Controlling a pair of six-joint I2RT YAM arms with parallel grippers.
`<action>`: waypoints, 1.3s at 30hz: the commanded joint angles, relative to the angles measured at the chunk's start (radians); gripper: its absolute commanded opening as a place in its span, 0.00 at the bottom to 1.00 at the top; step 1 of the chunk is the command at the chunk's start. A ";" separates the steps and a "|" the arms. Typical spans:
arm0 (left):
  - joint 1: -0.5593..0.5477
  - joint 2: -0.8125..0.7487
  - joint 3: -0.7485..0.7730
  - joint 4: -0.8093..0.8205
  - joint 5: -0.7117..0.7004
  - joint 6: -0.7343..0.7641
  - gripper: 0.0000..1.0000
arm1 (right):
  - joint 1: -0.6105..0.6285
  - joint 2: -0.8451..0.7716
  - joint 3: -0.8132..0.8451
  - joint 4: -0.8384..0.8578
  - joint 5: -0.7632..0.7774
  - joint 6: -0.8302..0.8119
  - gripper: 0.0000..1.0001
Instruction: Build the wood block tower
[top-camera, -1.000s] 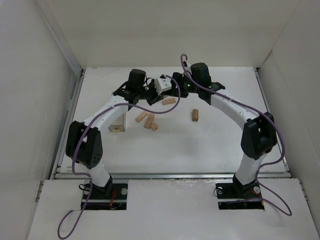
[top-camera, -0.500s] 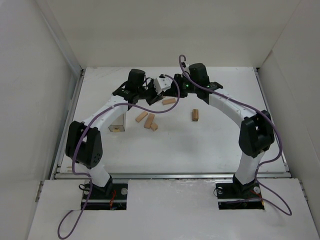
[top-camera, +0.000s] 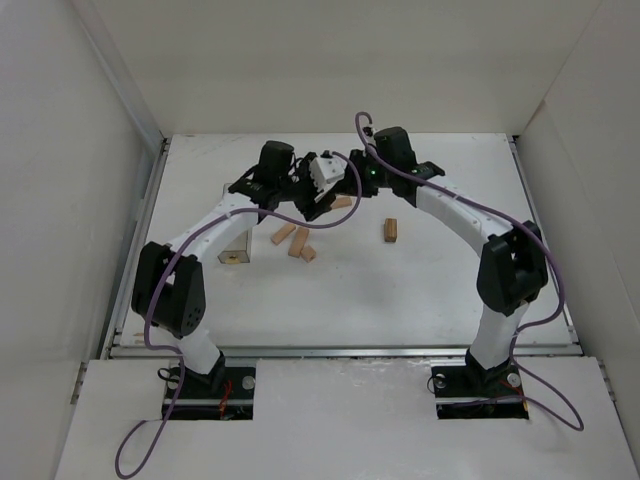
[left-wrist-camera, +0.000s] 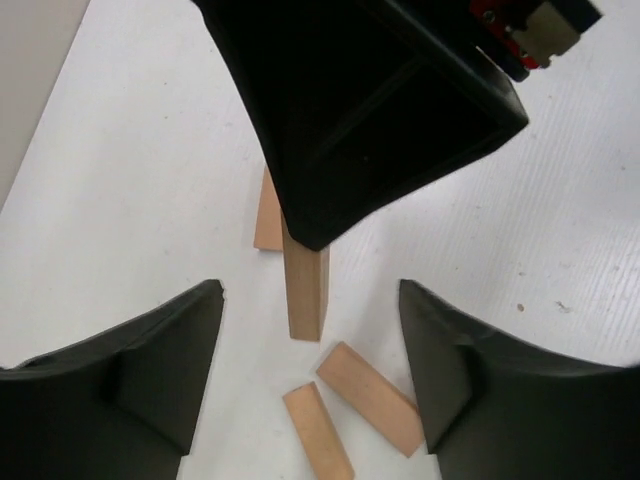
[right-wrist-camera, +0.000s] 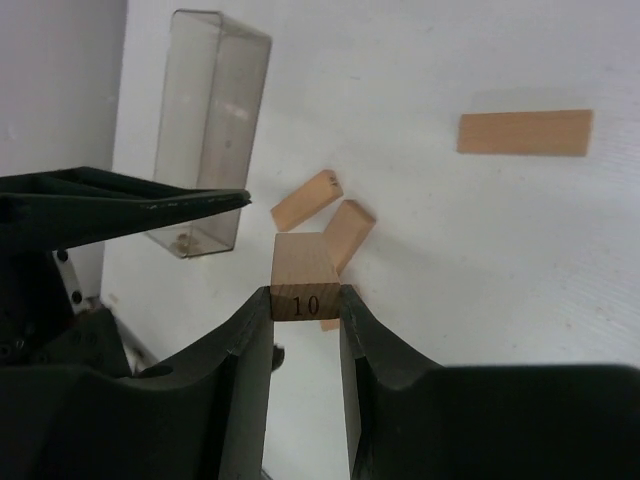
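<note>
Blocks (top-camera: 298, 241): five lie loose, sixth block (right-wrist-camera: 303, 268) clenched in right hand (right-wrist-camera: 305, 305); left hand (left-wrist-camera: 310, 292) released.

White table (top-camera: 420, 290), plain white walls (top-camera: 330, 70) on three sides, metal rail (top-camera: 340, 350) at near edge, even light

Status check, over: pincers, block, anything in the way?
Right pincer shut on wood block marked 10. Left pincer open, close by. Nothing stacked yet; loose blocks flat on table. Clear box aside.
</note>
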 joint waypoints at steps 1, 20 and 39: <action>-0.006 -0.056 -0.026 0.032 -0.004 -0.029 0.71 | 0.010 0.006 0.085 -0.089 0.157 -0.022 0.00; 0.170 -0.231 -0.276 0.127 -0.183 -0.195 0.96 | 0.161 0.156 0.196 -0.363 0.649 -0.362 0.00; 0.300 -0.332 -0.430 0.165 -0.249 -0.297 0.95 | 0.249 0.150 0.121 -0.268 0.210 -1.161 0.00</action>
